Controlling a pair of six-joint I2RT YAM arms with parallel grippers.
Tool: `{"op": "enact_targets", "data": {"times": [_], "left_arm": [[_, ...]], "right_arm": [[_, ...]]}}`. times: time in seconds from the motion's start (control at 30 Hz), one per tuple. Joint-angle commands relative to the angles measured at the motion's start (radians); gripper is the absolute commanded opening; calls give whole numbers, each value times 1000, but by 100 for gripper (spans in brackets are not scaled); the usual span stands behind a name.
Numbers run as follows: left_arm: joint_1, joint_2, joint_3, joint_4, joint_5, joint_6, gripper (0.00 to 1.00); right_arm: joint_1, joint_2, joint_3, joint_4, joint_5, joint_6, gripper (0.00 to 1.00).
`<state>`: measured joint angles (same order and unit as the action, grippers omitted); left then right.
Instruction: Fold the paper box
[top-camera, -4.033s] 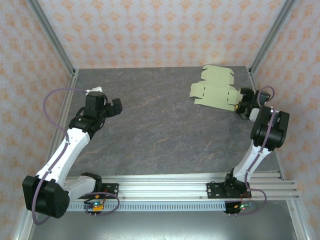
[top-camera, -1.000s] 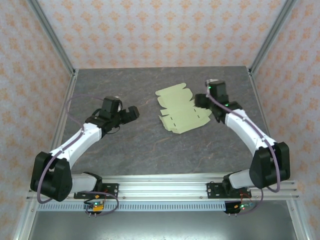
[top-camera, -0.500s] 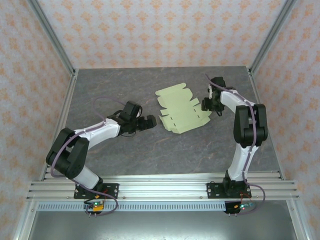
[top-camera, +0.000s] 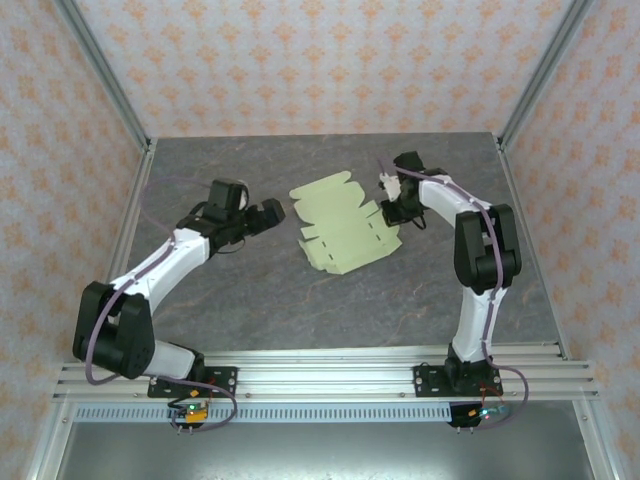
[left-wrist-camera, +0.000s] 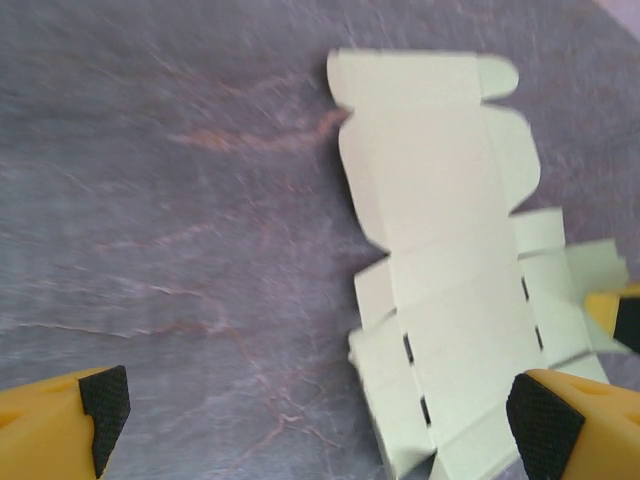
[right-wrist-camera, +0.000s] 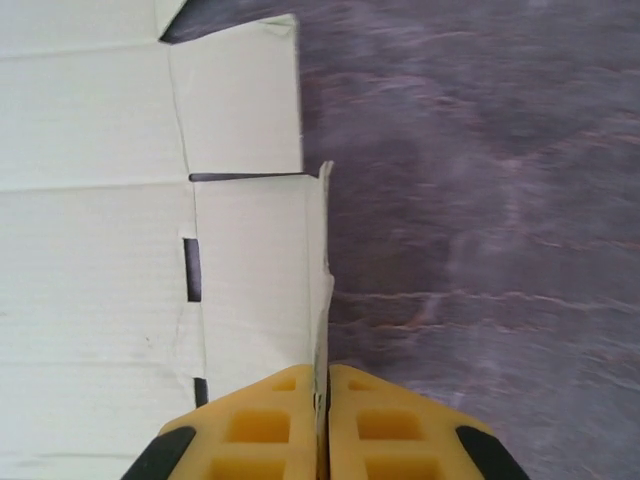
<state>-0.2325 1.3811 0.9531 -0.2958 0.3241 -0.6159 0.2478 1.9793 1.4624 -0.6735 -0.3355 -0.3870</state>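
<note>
Grey stone-patterned bench (top-camera: 250, 290). Left tool (top-camera: 268, 214): jaws wide, empty, just left of the sheet. Paper box (top-camera: 345, 228): pale green card, unfolded, lying flat mid-bench between both tools, long axis slanting from far to near. Right tool (top-camera: 400, 207): closed thin on the sheet's right flap edge, so the nearer one; the sheet lies to its left, and the tool is dragging it, still flat, across the bench.

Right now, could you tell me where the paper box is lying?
In the top view the paper box lies flat near the middle of the table, between the open left gripper and the right gripper, which pinches its right edge.
</note>
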Motion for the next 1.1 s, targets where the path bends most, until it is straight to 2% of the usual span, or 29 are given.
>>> {"op": "enact_targets", "data": {"times": [0.0,0.1,0.2,0.27,0.3,0.37,0.43,0.5,0.57,0.67,0.73,0.8,0.87,0.93,1.0,1.03,1.07], "left_arm": [[12,-81,6,-52,-40,70,100],[11,-106,12,-64,-68,111,100],[12,-119,11,-54,-62,117,100],[10,-121,-3,-27,-65,117,100],[11,-119,-5,-22,-71,111,100],[12,-104,-6,-13,-68,87,100],[12,-89,-26,32,-30,26,100],[12,-74,-59,90,-4,-10,100],[11,-56,-77,118,-1,-27,100],[2,-44,-82,146,3,-38,100],[-20,-40,-84,172,-3,-16,100],[-51,-19,-57,181,-23,41,100],[-94,17,-16,186,-46,128,100],[-143,76,38,207,-43,221,100],[-191,166,104,243,12,349,99],[-207,219,135,267,87,418,100],[-211,287,175,289,248,510,100]], "right_arm": [[45,-68,1,-52,88,-175,9],[70,-85,12,-85,76,-351,11],[97,-93,38,-185,-3,-745,11],[128,-99,27,-114,28,-875,12],[144,-96,25,-70,34,-907,15],[185,-67,45,9,44,-951,31],[221,-26,83,81,79,-937,42],[248,-3,115,150,111,-877,45],[256,-13,129,225,139,-728,47],[250,-60,163,212,261,-395,48],[229,-119,139,148,291,-164,48],[187,-195,58,76,212,5,48],[136,-279,-65,68,122,84,48],[79,-348,-166,68,104,186,49],[10,-408,-228,55,109,332,49],[-17,-433,-254,58,110,392,49],[-42,-466,-289,77,145,468,49]]}}
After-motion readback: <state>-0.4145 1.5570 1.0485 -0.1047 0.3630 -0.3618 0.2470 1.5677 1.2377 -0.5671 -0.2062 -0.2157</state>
